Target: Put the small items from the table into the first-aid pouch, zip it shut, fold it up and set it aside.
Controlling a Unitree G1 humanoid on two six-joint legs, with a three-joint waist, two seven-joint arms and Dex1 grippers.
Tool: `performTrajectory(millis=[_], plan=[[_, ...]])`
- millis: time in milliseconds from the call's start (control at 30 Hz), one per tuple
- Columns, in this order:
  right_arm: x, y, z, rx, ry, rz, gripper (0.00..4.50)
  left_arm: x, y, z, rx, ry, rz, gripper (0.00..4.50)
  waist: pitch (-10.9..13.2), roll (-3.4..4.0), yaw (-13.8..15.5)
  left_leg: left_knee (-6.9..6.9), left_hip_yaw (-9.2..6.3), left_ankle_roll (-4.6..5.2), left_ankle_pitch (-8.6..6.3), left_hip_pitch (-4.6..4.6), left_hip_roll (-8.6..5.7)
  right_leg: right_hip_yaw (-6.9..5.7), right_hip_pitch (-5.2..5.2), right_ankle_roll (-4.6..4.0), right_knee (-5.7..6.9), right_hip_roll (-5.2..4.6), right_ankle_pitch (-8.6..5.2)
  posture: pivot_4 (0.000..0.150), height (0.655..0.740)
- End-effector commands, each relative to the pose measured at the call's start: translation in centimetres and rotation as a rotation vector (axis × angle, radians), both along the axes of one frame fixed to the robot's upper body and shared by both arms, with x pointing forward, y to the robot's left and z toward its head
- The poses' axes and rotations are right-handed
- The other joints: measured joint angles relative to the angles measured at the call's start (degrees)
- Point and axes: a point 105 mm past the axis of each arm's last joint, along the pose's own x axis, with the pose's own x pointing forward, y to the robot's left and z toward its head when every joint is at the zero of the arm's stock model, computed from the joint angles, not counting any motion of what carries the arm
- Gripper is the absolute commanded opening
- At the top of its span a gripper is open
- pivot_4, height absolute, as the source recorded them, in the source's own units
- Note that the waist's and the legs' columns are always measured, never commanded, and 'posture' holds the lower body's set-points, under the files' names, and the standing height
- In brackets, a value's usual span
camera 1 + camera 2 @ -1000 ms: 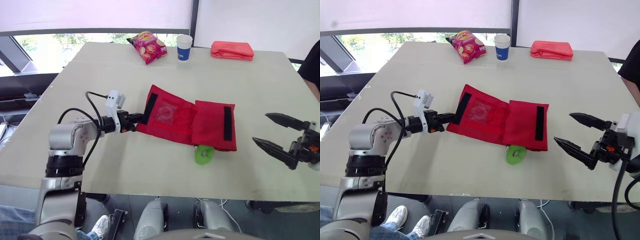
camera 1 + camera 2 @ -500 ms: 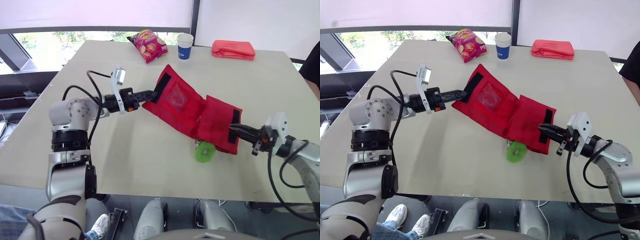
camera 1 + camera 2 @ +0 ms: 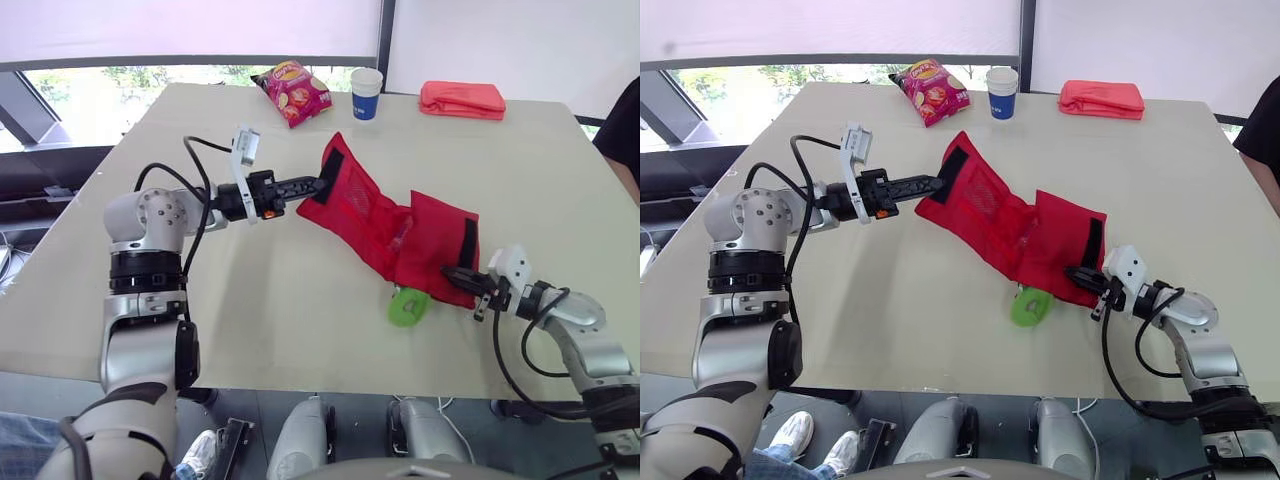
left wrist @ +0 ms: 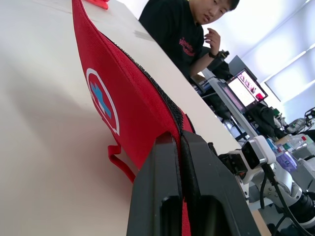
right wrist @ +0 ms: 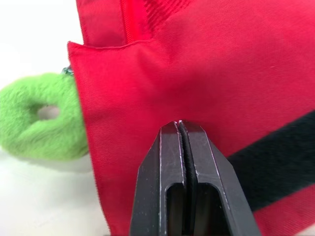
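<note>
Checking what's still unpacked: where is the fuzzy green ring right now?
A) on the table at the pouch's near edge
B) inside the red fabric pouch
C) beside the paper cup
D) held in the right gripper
A: the fuzzy green ring lies on the table, partly tucked under the near edge of the red fabric pouch.

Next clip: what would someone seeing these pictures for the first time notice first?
The red pouch stretches across the middle of the table, with the left gripper holding its far end raised and the right gripper shut on its near right corner. Next comes the fuzzy green ring, lying on the table at the pouch's near edge. A chips bag, paper cup and folded red cloth sit along the far edge.
</note>
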Motion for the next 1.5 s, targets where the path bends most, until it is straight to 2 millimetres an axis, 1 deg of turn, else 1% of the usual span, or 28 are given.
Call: performTrajectory(millis=[33,100,167,267,433,733,800,867,933,967,1033,1133,1200,1300,1500], plan=[[0.5,1.0,0.4,-0.018,-0.026,0.02,0.06,-1.0,-1.1,1.6,-0.025,-0.093,-0.084,0.0,0.0,0.0,-0.2,0.0,0.0,0.01,0.0,0.02,0.0,0.01,0.0,0.0,0.03,0.0,0.0,0.15,0.74],[0.9,1.4,1.2,0.011,-0.04,0.013,0.06,-1.5,-1.2,1.7,-0.027,-0.11,-0.116,0.0,0.0,0.0,-0.6,0.0,0.0,0.0,0.0,0.02,0.0,0.01,-0.01,-0.01,0.06,0.0,0.0,0.15,0.74],[1.2,1.6,1.6,0.01,-0.05,0.018,0.06,-1.9,-1.4,1.5,-0.015,-0.126,-0.145,0.0,0.0,0.0,-1.0,0.0,0.0,-0.02,0.01,0.02,0.0,0.02,-0.01,-0.11,0.09,0.0,0.06,0.15,0.74],[1.3,1.8,1.5,0.006,-0.045,0.021,0.06,-2.7,-1.9,1.1,0.001,-0.157,-0.202,0.0,0.0,0.01,-1.1,0.0,0.0,-0.05,0.03,0.02,0.0,0.03,-0.03,-0.12,0.11,0.0,0.07,0.15,0.74],[1.5,2.2,1.2,0.0,-0.035,0.03,0.06,-3.7,-3.9,0.5,0.025,-0.224,-0.308,0.0,0.0,0.01,-1.1,0.0,0.01,0.0,0.0,0.04,0.0,0.05,-0.03,-0.13,0.13,-0.01,0.06,0.15,0.74],[1.7,2.7,0.9,-0.007,-0.031,0.037,0.06,-4.6,-8.6,1.2,-0.073,-0.292,-0.46,0.0,0.0,0.01,-1.1,0.02,0.01,0.1,-0.05,0.03,0.0,0.07,-0.03,-0.11,0.13,0.05,0.06,0.15,0.74],[1.7,2.7,0.8,-0.009,-0.027,0.035,0.06,-4.8,-10.0,1.2,-0.094,-0.295,-0.494,0.0,0.0,0.01,-1.1,0.02,0.02,0.11,-0.06,0.03,0.0,0.08,-0.03,-0.1,0.13,0.06,0.05,0.15,0.74],[1.7,2.8,0.7,-0.009,-0.026,0.034,0.06,-4.9,-11.0,1.1,-0.104,-0.288,-0.517,0.0,0.0,0.01,-1.2,0.02,0.03,0.11,-0.06,0.04,-0.01,0.1,-0.03,-0.09,0.13,0.08,0.05,0.15,0.74],[1.7,2.9,0.6,-0.007,-0.026,0.033,0.06,-5.0,-12.5,0.4,-0.107,-0.265,-0.54,0.0,0.0,0.01,-1.2,0.02,0.03,0.12,-0.07,0.07,0.0,0.12,-0.03,-0.08,0.15,0.12,0.05,0.15,0.74],[1.8,3.0,0.6,-0.007,-0.026,0.032,0.06,-5.0,-12.9,0.1,-0.106,-0.256,-0.547,0.0,0.0,0.01,-1.2,0.02,0.03,0.14,-0.08,0.07,0.0,0.12,-0.03,-0.06,0.15,0.12,0.04,0.15,0.74],[1.9,3.0,0.7,-0.006,-0.03,0.03,0.06,-4.6,-13.6,-1.3,-0.065,-0.23,-0.538,0.0,0.0,0.01,-1.2,0.02,0.04,0.15,-0.08,0.08,0.0,0.13,-0.03,0.06,0.16,0.13,-0.03,0.15,0.74],[1.9,3.0,0.8,-0.006,-0.036,0.025,0.06,-3.7,-14.1,-2.4,-0.031,-0.209,-0.499,0.0,0.0,0.01,-1.3,0.02,0.06,0.16,-0.09,0.1,0.01,0.16,-0.03,0.06,0.16,0.15,-0.04,0.15,0.74],[1.9,3.0,1.0,-0.003,-0.043,0.021,0.06,-2.9,-14.4,-2.9,-0.02,-0.197,-0.463,0.0,0.0,0.01,-1.3,0.02,0.06,0.17,-0.09,0.12,0.02,0.16,-0.03,0.06,0.17,0.16,-0.04,0.15,0.74],[1.7,2.9,1.4,0.005,-0.056,0.017,0.06,-2.2,-14.9,-3.4,-0.009,-0.192,-0.44,0.0,0.0,0.01,-1.3,0.02,0.06,0.18,-0.1,0.12,0.02,0.17,-0.03,0.06,0.17,0.16,-0.04,0.15,0.74],[0.6,2.1,2.6,0.023,-0.077,-0.001,0.06,-2.3,-15.3,-4.1,-0.006,-0.178,-0.461,0.0,0.0,0.02,-1.1,0.0,0.03,0.19,-0.1,0.02,0.02,0.15,-0.12,0.06,0.17,0.14,-0.04,0.15,0.74]])
